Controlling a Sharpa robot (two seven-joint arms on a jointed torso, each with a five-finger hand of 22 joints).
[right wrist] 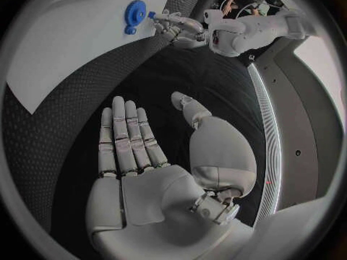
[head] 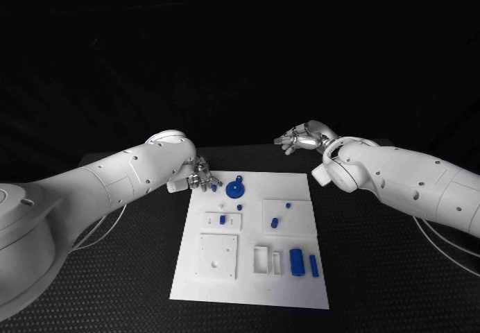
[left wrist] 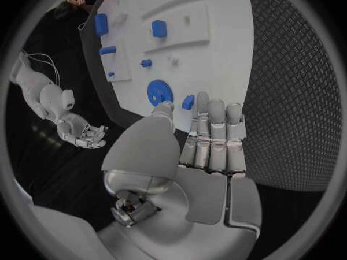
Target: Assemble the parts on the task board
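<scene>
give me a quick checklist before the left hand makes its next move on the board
1. Left hand at the far left corner of the task board: ok.
2. Small blue part at the left hand's fingertips, near the blue gear; firmly pinched or only touched: cannot tell.
3. Blue gear lying flat on the board: ok.
4. Right hand open, holding nothing, off the board beyond its far right corner: ok.
5. Other blue parts near the board's near edge, away from both hands: ok.
</scene>
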